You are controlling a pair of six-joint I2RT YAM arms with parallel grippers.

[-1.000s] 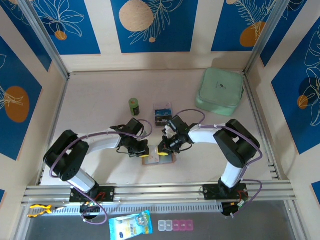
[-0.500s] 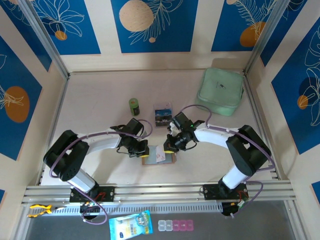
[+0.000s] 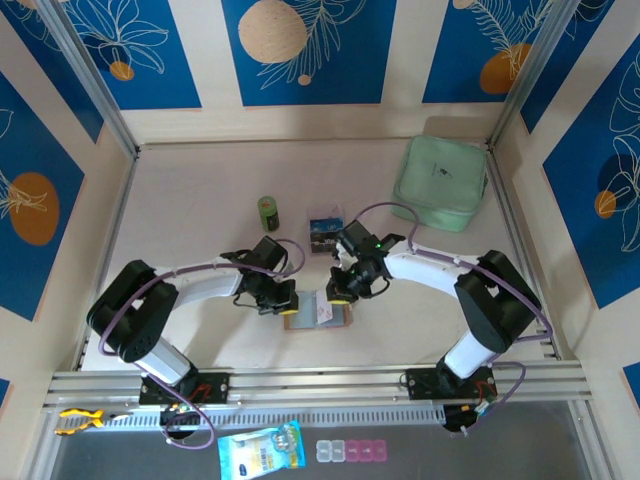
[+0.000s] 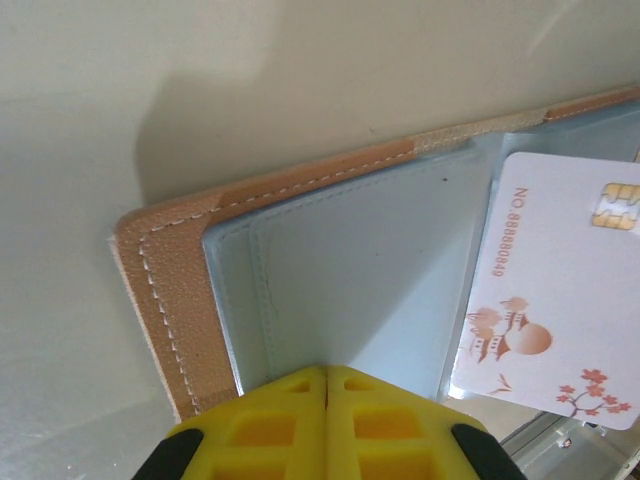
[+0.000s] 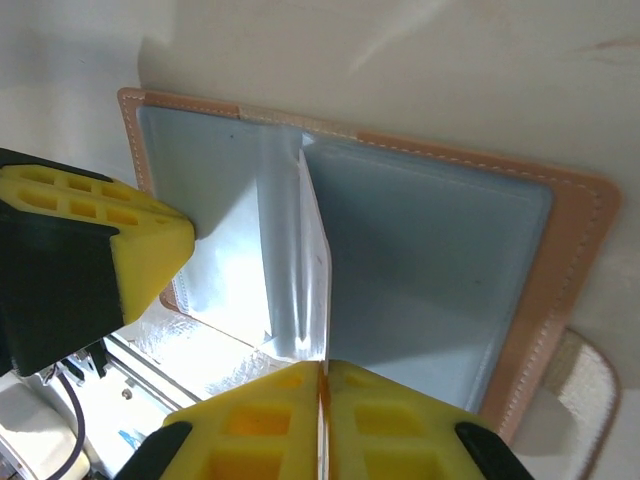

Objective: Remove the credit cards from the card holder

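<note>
Pale tabletop (image 3: 190, 190), blue floral wall panels (image 3: 345, 60), aluminium frame rails (image 3: 320, 381)

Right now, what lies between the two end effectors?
The open card holder, grey lining up, with the pale pink card raised near its fold; the right wrist view shows it.

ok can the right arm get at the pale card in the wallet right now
Likely yes: the right gripper looks shut on the pale card, and the left gripper presses the wallet down to one side, clear of it.
</note>
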